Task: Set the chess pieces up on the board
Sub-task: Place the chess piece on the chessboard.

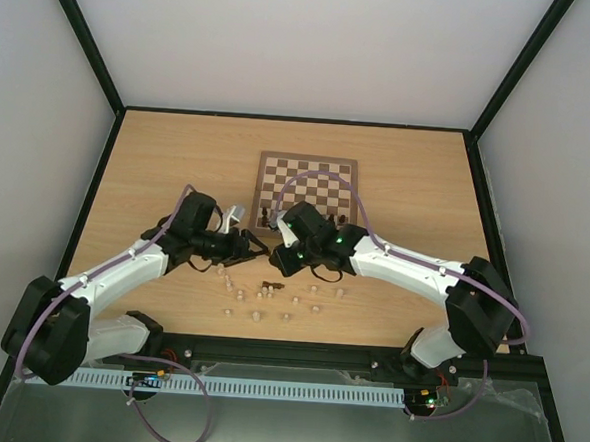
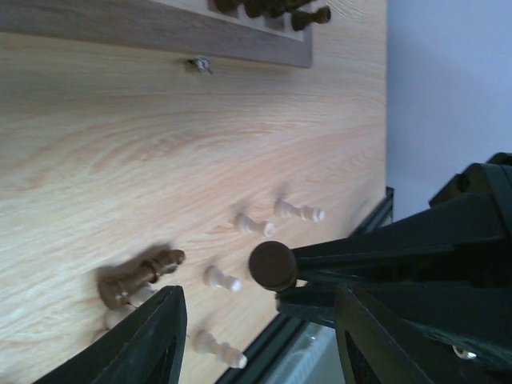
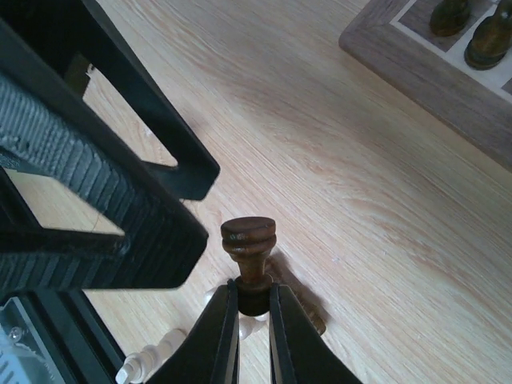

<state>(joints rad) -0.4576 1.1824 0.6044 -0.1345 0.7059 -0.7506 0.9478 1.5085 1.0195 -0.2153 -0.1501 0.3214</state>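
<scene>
My right gripper (image 3: 254, 300) is shut on a dark brown chess piece (image 3: 250, 240) and holds it above the tabletop, its round base pointing away from the fingers. In the left wrist view that base (image 2: 272, 266) hangs between the spread fingers of my open, empty left gripper (image 2: 260, 328). The two grippers meet just in front of the board's near left corner, left (image 1: 258, 249) and right (image 1: 277, 256). The board (image 1: 307, 187) carries a few dark pieces (image 1: 267, 217) at that corner. Several pale pieces (image 1: 260, 299) and a dark piece (image 2: 136, 276) lie on the table below.
The board's brown border (image 2: 160, 32) with a small metal clasp (image 2: 200, 64) lies beyond the left gripper. The board's corner (image 3: 432, 80) is at the upper right of the right wrist view. The table's black front rail (image 1: 287, 349) lies just in front of the loose pieces.
</scene>
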